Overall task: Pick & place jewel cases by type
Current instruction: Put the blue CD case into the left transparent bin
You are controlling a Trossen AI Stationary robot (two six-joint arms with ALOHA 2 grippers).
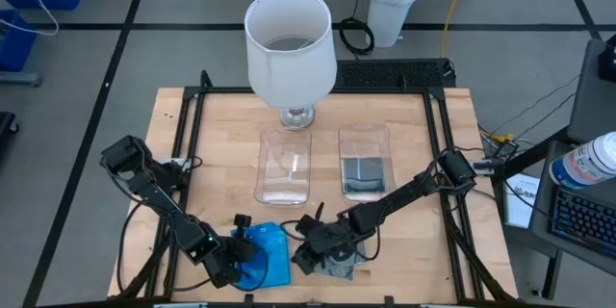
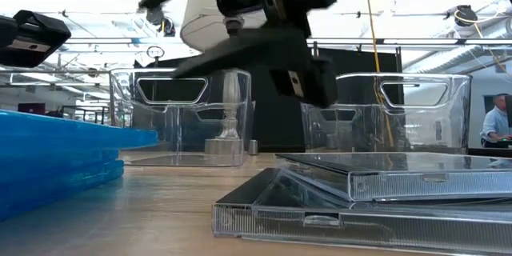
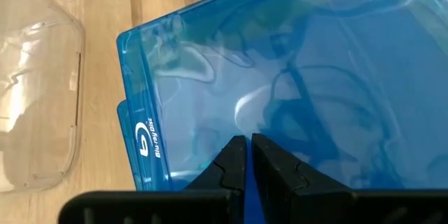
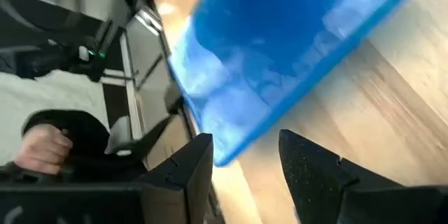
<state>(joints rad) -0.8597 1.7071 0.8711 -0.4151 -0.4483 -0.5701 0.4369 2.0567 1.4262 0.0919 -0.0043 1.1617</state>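
Note:
Two bright blue jewel cases (image 1: 272,255) lie stacked near the table's near edge, the upper one (image 3: 280,77) slightly askew. My left gripper (image 3: 248,147), shut, stands over the stack's left part (image 1: 241,258). To the right, smoky grey jewel cases (image 1: 339,268) lie in a loose pile, one propped on another (image 2: 360,200). My right gripper (image 1: 310,245) hovers above the pile's left side, open (image 4: 245,161), facing the blue stack (image 4: 280,49). One more grey case (image 1: 366,173) lies in the right clear tray. My left gripper's shut fingertips (image 3: 238,155) stand at the top face of the upper blue case (image 3: 231,112), slanting down from the table's left. I cannot tell whether they touch it. The case lies flat on the one below.
Two clear trays stand mid-table, the left one (image 1: 286,188) and the right one (image 1: 366,135). A white-shaded lamp (image 1: 289,43) stands behind them. Black frame rails run along the table's sides. A person's hand (image 4: 42,143) shows beyond the table, and another person (image 2: 498,120) far off.

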